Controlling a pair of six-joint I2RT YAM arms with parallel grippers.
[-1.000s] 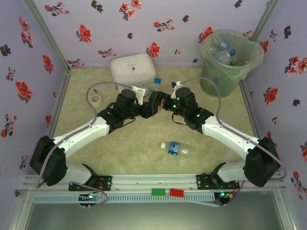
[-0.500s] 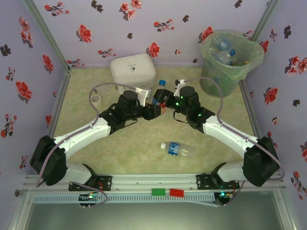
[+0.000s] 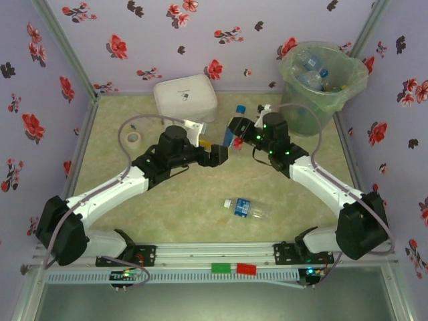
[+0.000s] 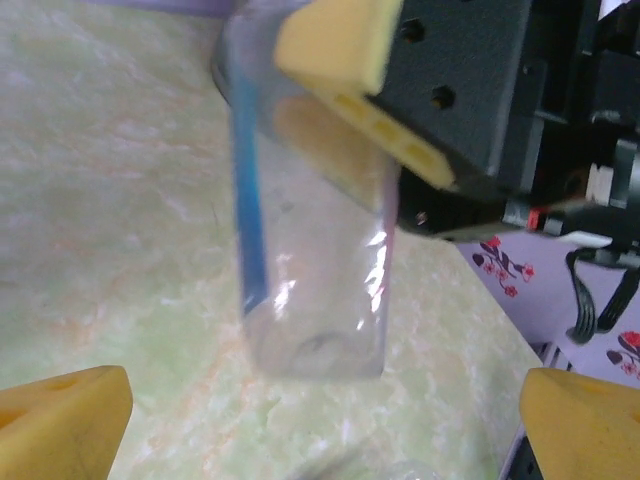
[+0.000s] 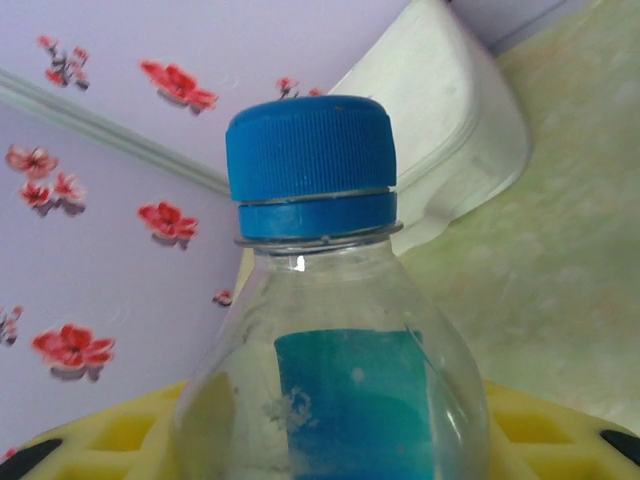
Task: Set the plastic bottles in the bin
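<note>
A clear plastic bottle (image 3: 236, 120) with a blue cap (image 5: 310, 160) and blue label is held upright above the table, my right gripper (image 3: 234, 132) shut on its body. In the left wrist view that bottle (image 4: 310, 260) hangs just ahead, a yellow pad of the right gripper pressed on its top. My left gripper (image 3: 218, 156) stands open just left of it, its yellow fingertips (image 4: 60, 420) wide apart and empty. A second bottle (image 3: 245, 208) lies on the table nearer the front. The bin (image 3: 321, 90) stands at the far right with several bottles (image 3: 311, 65) inside.
A white square lidded box (image 3: 185, 98) sits at the back, also behind the held bottle in the right wrist view (image 5: 440, 150). A small tape roll (image 3: 134, 137) lies at the left. Flowered walls close in the table on three sides.
The left gripper opened and let go of the bottle while the right gripper closed on it. The right arm has carried the bottle right and farther back, toward the bin.
</note>
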